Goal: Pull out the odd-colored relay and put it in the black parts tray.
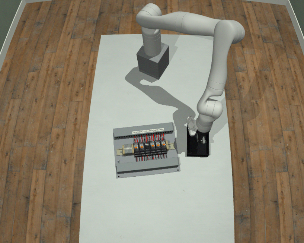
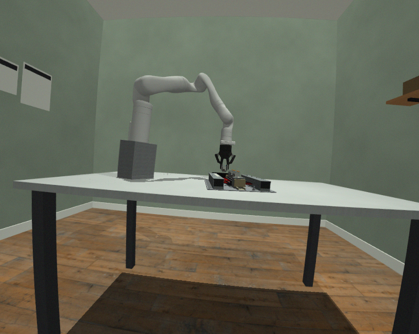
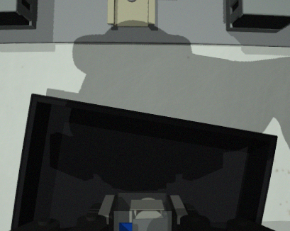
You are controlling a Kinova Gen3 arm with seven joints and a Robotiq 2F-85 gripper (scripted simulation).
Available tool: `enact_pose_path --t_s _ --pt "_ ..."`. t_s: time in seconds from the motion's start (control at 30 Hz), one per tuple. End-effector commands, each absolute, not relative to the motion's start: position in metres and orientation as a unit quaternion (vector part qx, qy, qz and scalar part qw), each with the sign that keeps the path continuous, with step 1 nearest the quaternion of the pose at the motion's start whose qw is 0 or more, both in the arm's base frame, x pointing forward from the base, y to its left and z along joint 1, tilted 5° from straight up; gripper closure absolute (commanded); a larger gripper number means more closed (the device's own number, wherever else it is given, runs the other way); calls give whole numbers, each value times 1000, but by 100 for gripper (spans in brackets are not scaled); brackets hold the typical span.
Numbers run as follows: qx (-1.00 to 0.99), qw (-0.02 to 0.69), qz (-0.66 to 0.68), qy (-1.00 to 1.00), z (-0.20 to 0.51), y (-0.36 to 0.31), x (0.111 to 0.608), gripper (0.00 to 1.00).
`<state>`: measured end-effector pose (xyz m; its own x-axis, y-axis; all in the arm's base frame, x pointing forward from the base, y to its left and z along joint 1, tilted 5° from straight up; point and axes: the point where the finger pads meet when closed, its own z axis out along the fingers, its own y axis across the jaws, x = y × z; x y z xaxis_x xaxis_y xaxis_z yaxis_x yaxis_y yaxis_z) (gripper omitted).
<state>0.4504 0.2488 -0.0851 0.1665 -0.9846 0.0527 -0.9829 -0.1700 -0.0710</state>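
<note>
The grey relay panel (image 1: 146, 149) lies flat on the white table, with several orange-buttoned relays (image 1: 152, 144) on its rail and one empty dark socket (image 1: 146, 146) among them. The black parts tray (image 1: 197, 144) sits just right of the panel. My gripper (image 1: 201, 140) is low over the tray's far end, shut on a grey relay (image 3: 144, 214) with a blue button (image 3: 125, 227). In the wrist view the tray (image 3: 143, 163) fills the frame under the relay, and the panel's edge (image 3: 132, 21) shows at the top. From the side my gripper (image 2: 225, 166) hangs just above table level behind the panel (image 2: 238, 183).
The arm's grey base block (image 1: 153, 61) stands at the far end of the table. The table's right edge runs close beside the tray. The panel's raised grey wire ducts (image 1: 143, 130) line its far and near sides.
</note>
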Motion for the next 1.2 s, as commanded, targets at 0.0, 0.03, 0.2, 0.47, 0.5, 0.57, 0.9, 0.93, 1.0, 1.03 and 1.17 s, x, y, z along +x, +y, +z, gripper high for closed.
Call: enact_pose_path --t_s 0.0,0.03,0.2,0.47,0.5,0.57,0.9,0.93,1.0,1.03,1.17 --pt "-764 11 -43 644 -92 249 452 100" --pt "-764 11 -43 644 -94 249 452 100" --pt "-764 11 -43 644 -102 249 452 100" --pt "-764 11 -43 644 -113 248 453 100" --pt "-764 11 -43 644 -114 248 453 100" --pt "-764 11 -43 644 -116 248 454 100" --pt "-764 11 -43 644 -121 248 454 100" --pt "-764 11 -43 644 -121 248 454 100" --pt "-764 11 -43 644 -122 248 454 100" --pt "-764 11 -43 644 -122 248 454 100" --pt "-764 11 -43 644 -122 248 454 100"
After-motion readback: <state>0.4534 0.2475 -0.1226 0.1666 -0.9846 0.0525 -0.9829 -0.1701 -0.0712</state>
